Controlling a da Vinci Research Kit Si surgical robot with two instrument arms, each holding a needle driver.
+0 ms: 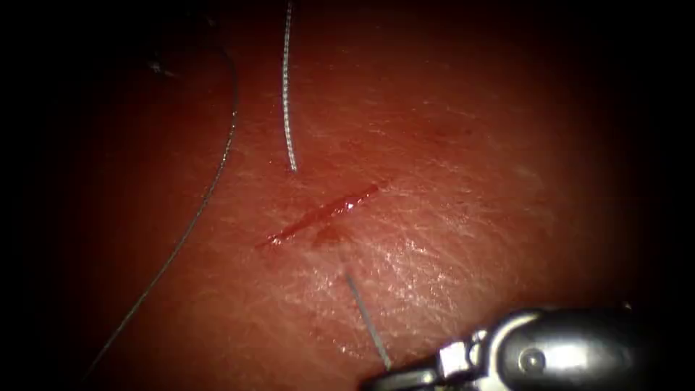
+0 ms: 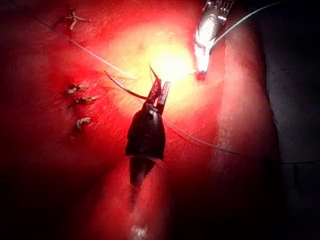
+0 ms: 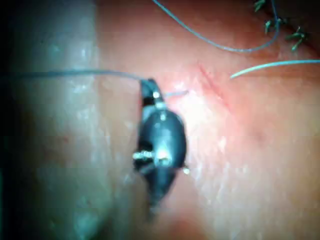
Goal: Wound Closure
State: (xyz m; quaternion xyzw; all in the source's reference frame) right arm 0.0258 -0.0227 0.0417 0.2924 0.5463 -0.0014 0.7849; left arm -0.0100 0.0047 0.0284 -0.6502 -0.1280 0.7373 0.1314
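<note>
My right tool (image 1: 399, 378) sits low at the near right of the tissue (image 1: 470, 217), closed on the thread (image 1: 365, 322); that strand runs straight from my grip up to a spot in the tissue on the right side of the cut (image 1: 318, 213), where it goes under the surface; in the right wrist view a further length runs from my grip out over the tissue's edge. As I judge it, holding this well means pulling along the strand's own line and low to the surface, so the entry spot is not lifted or torn; the grip should be firm without sawing the thread. A braided length of thread lies on the tissue beyond the cut, toward its left end, its end going into the tissue near the cut but apart from it; my left tool holds the curved needle. A loose run of thread (image 1: 210, 188) curves well to the left. The cut is short, slanted and unclosed, wet with red fluid (image 1: 327, 235). My left tool (image 2: 160, 92) hangs above the tissue near some knotted stitches (image 2: 77, 90), with the needle in its jaws.
</note>
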